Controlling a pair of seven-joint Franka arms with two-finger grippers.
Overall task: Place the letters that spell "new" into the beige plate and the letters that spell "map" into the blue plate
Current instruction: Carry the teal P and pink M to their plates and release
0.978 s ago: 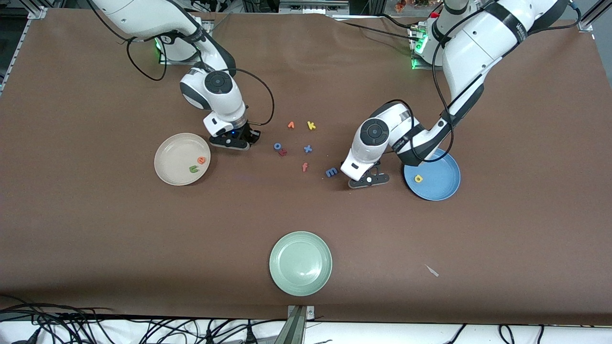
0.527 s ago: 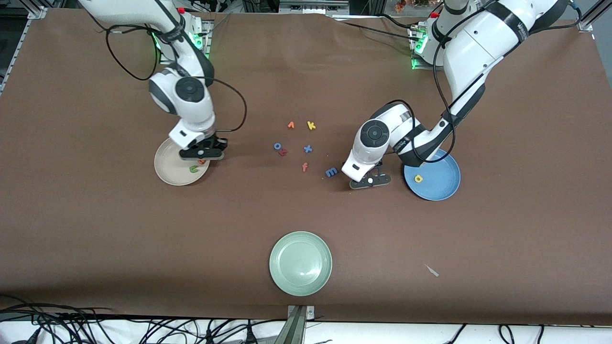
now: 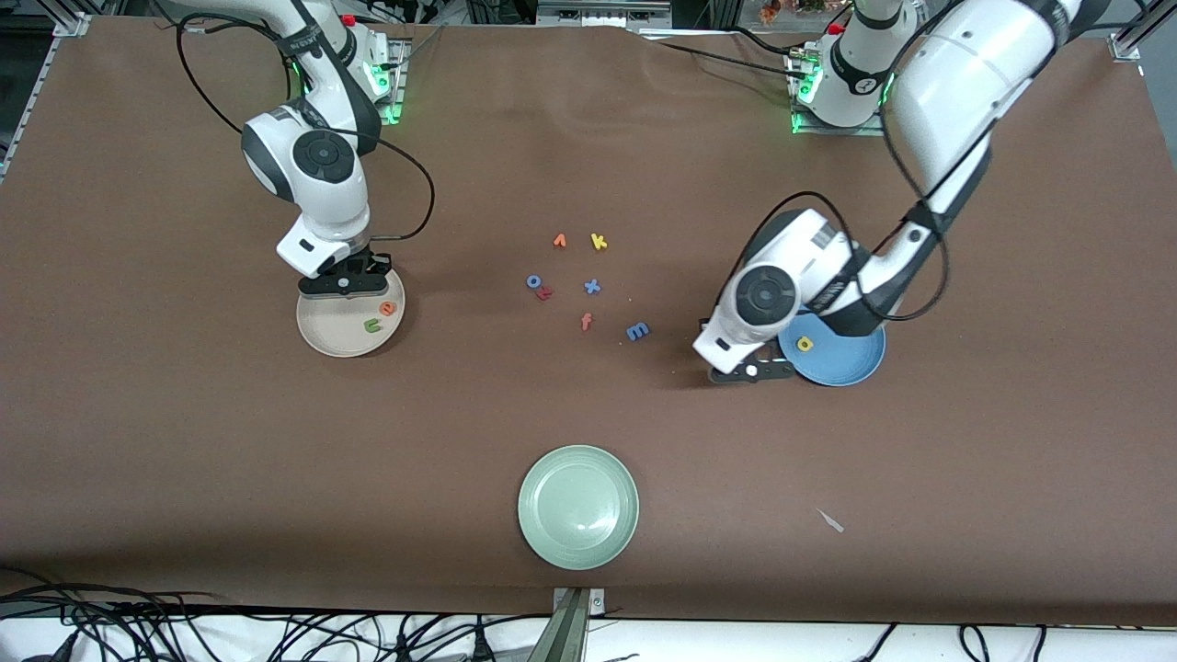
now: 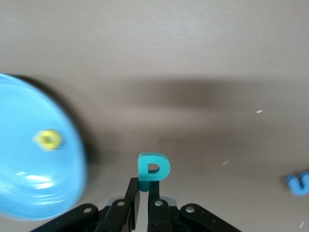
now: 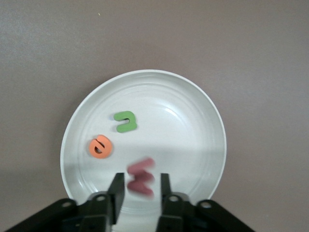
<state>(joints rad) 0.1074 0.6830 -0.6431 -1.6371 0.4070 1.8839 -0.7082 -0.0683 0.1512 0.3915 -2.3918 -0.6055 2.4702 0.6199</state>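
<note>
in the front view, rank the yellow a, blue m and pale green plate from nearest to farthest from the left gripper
Measured from the left gripper, which is shut on the teal p:
1. yellow a, in the blue plate just beside the gripper.
2. blue m, on the table toward the right arm's end.
3. pale green plate, nearest the front camera.

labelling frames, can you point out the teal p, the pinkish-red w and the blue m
teal p [image 4: 153, 169]: left wrist view, on the loop of the letter.
pinkish-red w [image 5: 141, 180]: right wrist view, middle of the blurred letter.
blue m [image 3: 637, 331]: front view, centre of the letter.
</note>
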